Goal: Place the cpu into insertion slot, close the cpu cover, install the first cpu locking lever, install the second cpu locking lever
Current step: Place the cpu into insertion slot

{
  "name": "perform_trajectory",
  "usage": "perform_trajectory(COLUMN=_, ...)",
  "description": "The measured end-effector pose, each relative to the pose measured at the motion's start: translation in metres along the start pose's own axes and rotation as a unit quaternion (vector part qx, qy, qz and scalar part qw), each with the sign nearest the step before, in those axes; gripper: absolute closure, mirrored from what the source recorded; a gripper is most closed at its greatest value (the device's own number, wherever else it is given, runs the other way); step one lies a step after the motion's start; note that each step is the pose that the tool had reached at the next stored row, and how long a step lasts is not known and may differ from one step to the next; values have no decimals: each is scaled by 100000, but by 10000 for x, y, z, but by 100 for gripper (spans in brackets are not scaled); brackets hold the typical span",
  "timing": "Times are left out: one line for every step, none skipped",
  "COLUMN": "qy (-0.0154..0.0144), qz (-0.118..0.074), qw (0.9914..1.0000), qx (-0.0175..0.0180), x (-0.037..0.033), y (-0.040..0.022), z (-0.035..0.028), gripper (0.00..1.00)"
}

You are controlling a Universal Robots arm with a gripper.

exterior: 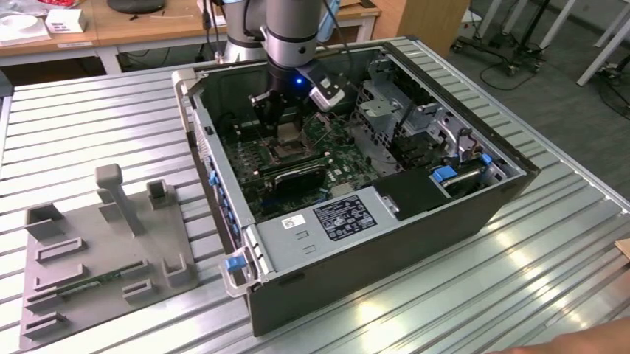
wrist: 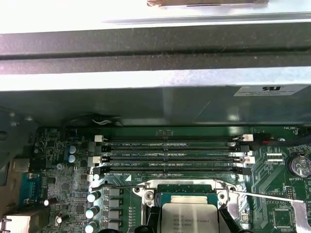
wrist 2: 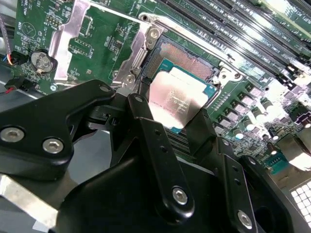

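Where the exterior view takes in the whole station, the slatted metal bench carries an open computer case. Towards that view's left sits a grey holder tray with a narrow green strip lying in one of its recesses. The arm reaches down into the case over the green circuit board. What its gripper carries is too small to make out there.

Both wrist views supply that detail. In the first wrist view the long memory slots lie just beside the socket, which is cut off at the picture's edge. In the second wrist view the cover stands swung open to one side of the socket, whose dark contact field is partly exposed. The gripper's black fingers are narrowed onto opposite edges of the chip, holding it at the socket. It is not seated.
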State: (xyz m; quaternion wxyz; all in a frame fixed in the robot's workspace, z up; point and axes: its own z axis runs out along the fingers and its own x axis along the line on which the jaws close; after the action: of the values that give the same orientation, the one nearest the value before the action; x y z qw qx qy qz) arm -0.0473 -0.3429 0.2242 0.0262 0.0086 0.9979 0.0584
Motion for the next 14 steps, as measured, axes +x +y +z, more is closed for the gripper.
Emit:
perform_trajectory(qy=1, qz=0, qw=100000, qx=5, x=0, y=0, z=5, gripper=46)
perform_trajectory(qy=-1, qz=29, qw=100000, qx=6, x=1, y=-1, z=9, gripper=46)
perform_trajectory(qy=-22, qz=198, qw=100000, qx=14, x=1, y=-1, z=12, gripper=46)
perform_trajectory(qy=-61, qz=560, qw=99998, qx=34, x=1, y=-1, z=16, gripper=46)
perform_trajectory(qy=-123, qz=1094, qw=99994, qx=64, x=2, y=-1, z=20, gripper=46)
perform_trajectory(qy=-202, qz=1733, qw=99985, qx=95, x=2, y=-2, z=24, gripper=46)
perform_trajectory(qy=-285, qz=2444, qw=99970, qx=134, x=2, y=-2, z=27, gripper=46)
perform_trajectory(qy=-372, qz=3180, qw=99949, qx=173, x=2, y=-2, z=30, gripper=46)
perform_trajectory(qy=-470, qz=4034, qw=99917, qx=220, x=2, y=-3, z=33, gripper=46)
perform_trajectory(qy=-570, qz=4844, qw=99881, qx=258, x=2, y=-3, z=36, gripper=46)
perform_trajectory(qy=-668, qz=5693, qw=99835, qx=302, x=2, y=-4, z=39, gripper=46)
perform_trajectory(qy=-767, qz=6502, qw=99785, qx=340, x=2, y=-4, z=42, gripper=46)
perform_trajectory(qy=-869, qz=7376, qw=99723, qx=382, x=3, y=-4, z=45, gripper=46)
perform_trajectory(qy=-967, qz=8208, qw=99657, qx=428, x=3, y=-4, z=48, gripper=46)
